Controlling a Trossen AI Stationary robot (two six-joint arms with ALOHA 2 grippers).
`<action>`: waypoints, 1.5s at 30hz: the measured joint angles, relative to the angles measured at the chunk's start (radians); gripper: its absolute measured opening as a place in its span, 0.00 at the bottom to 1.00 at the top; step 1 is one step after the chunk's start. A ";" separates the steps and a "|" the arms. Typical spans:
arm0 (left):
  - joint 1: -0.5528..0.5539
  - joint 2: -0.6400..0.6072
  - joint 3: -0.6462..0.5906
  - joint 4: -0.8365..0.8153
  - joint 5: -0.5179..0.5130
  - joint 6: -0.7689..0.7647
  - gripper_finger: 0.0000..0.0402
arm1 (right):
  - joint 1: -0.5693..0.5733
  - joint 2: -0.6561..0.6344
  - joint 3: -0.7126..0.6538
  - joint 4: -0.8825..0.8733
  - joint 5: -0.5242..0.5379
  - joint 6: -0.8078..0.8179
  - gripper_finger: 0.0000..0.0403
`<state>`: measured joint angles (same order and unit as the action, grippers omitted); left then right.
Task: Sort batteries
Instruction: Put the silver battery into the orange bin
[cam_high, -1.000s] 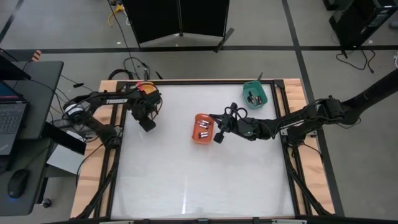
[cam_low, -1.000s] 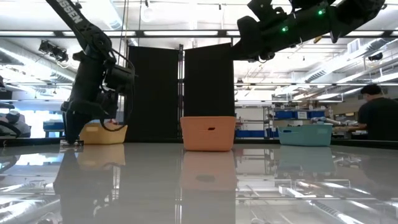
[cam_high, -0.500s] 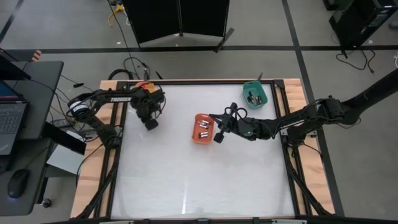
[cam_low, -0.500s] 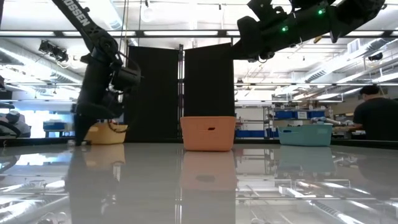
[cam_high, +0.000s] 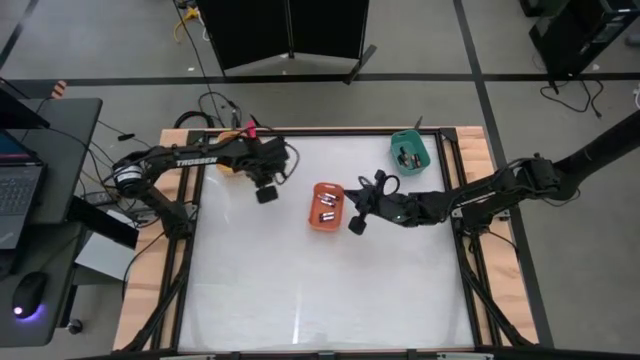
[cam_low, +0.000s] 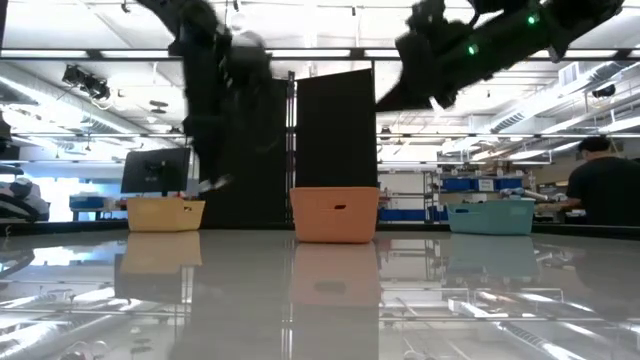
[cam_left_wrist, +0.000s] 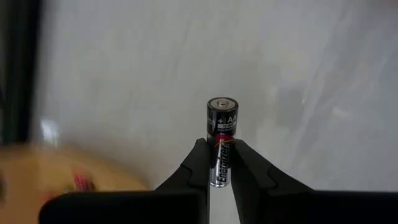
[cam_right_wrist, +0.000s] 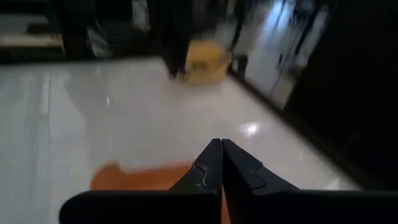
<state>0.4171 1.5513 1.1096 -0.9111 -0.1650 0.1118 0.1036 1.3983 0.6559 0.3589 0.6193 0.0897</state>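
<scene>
My left gripper (cam_high: 266, 192) hangs above the table between the yellow tray (cam_high: 231, 163) and the red-orange tray (cam_high: 325, 206), shut on a black AA battery (cam_left_wrist: 222, 134) with a red band. Batteries (cam_high: 326, 208) lie in the red-orange tray, and more show in the teal tray (cam_high: 410, 152) at the far right. My right gripper (cam_high: 355, 224) is shut on nothing and hovers over the red-orange tray's right rim. In the right wrist view its closed fingers (cam_right_wrist: 211, 163) point out above that tray (cam_right_wrist: 137, 177). My left gripper pinches the battery's body (cam_left_wrist: 222, 163) between its two fingertips (cam_left_wrist: 200, 155), on the half away from the button end. The button end (cam_left_wrist: 222, 104) sticks out free. The fingers point steeply down, across the battery, which is clear of the table.
The yellow (cam_low: 165, 214), red-orange (cam_low: 335, 214) and teal (cam_low: 490, 216) trays stand along the far half of the white table (cam_high: 320, 290). The near half shows bare white surface. Black panels stand behind the table, and a person (cam_low: 605, 190) is far off in the room.
My left gripper has risen from the table surface beside the yellow tray. It has gone toward the table's right, closer to the red-orange tray, turning as it went. My right arm has stayed over the red-orange tray.
</scene>
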 joint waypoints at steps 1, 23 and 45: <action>-0.021 0.000 0.029 0.018 0.010 0.020 0.10 | 0.000 0.000 0.000 -0.054 0.000 0.050 0.02; -0.286 0.432 0.417 0.176 0.170 0.277 0.10 | 0.073 0.000 -0.002 -0.262 0.028 0.189 0.02; -0.222 0.505 0.424 0.177 0.148 0.262 0.10 | 0.099 0.000 -0.001 -0.312 0.028 0.203 0.02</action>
<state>0.1956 2.0561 1.5337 -0.7338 -0.0168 0.3737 0.2024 1.3979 0.6548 0.0468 0.6476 0.2932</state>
